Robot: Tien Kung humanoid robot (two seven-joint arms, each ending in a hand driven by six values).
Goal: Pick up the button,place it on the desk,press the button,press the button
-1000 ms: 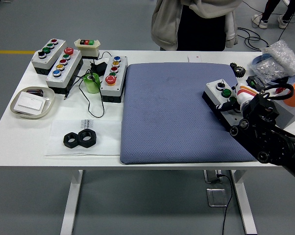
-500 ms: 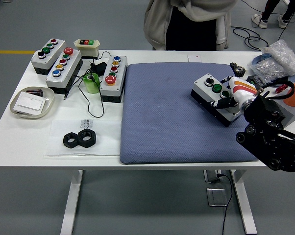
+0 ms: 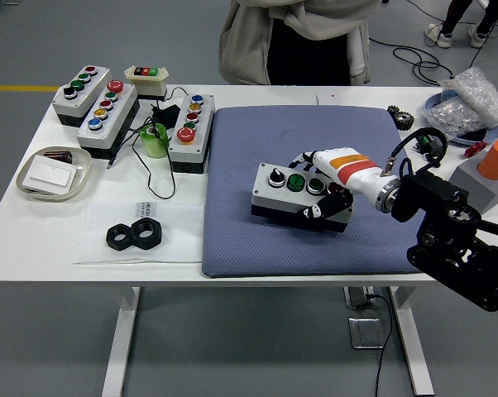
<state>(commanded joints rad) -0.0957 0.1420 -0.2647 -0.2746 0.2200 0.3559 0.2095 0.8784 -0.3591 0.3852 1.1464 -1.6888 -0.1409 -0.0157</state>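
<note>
My right hand (image 3: 330, 178) grasps the button box (image 3: 299, 196), fingers (image 3: 322, 208) wrapped over its right end, the box at the middle of the blue mat (image 3: 257, 149) on the counter (image 3: 108, 231) — whether it rests or hovers just above, I cannot tell. Risk: letting go while it is tilted or lifted — the box could drop, slide or twist, misaligning its green button (image 3: 295, 182) for pressing.

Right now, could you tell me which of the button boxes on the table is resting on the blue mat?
The button box with green buttons, gripped by the right hand mid-mat. The other button boxes sit on bare white table left of the blue mat, except the one with the big orange button, right of it.
</note>
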